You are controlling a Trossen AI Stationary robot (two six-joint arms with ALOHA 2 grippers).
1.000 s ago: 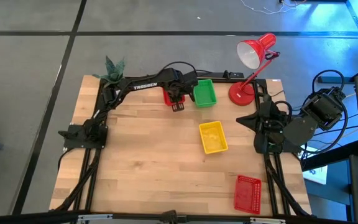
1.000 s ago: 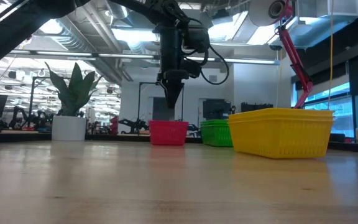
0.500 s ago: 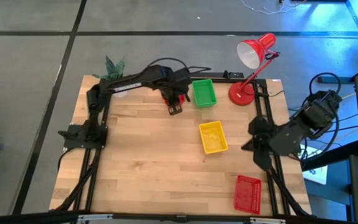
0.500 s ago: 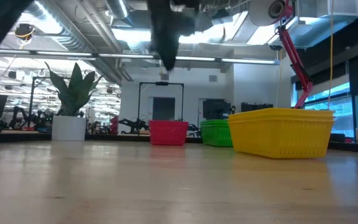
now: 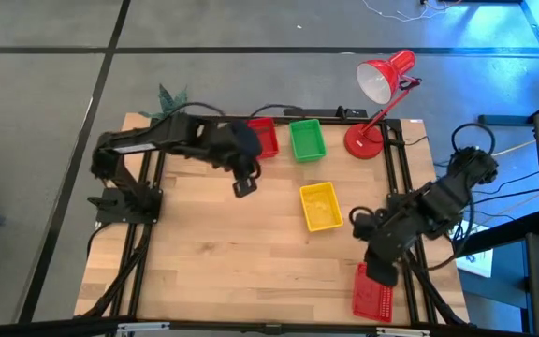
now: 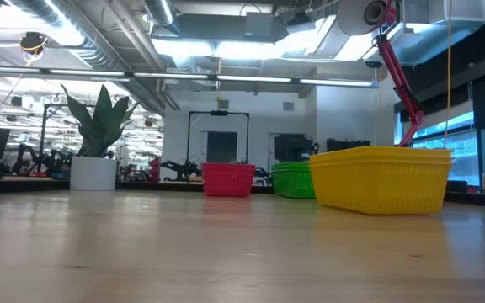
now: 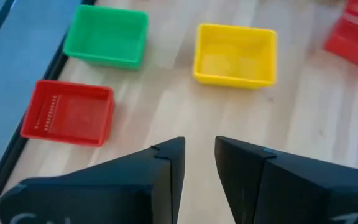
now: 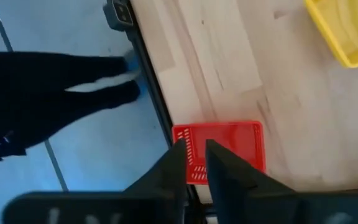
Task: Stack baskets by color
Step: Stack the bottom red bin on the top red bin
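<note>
Above the near red basket [image 5: 373,291], your right gripper [image 5: 379,272] hung with fingers narrowly parted, holding nothing; you needed them wider, straddling one wall, before closing.

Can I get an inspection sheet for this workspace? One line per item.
Surface: wood table, dark frame rails along its sides.
Job's things: red basket and green basket side by side at the far edge; yellow basket mid-table; second red basket at the near right corner. Only four stacks or baskets show.
Clutter: red lamp and plant at the far edge.
Claws: left claw open, empty, above the table near the far red basket; right claw open a little, empty, above the near red basket.
Cables: loops by the right arm, off the table.
Surroundings: grey floor; a person's legs show in the right wrist view.
</note>
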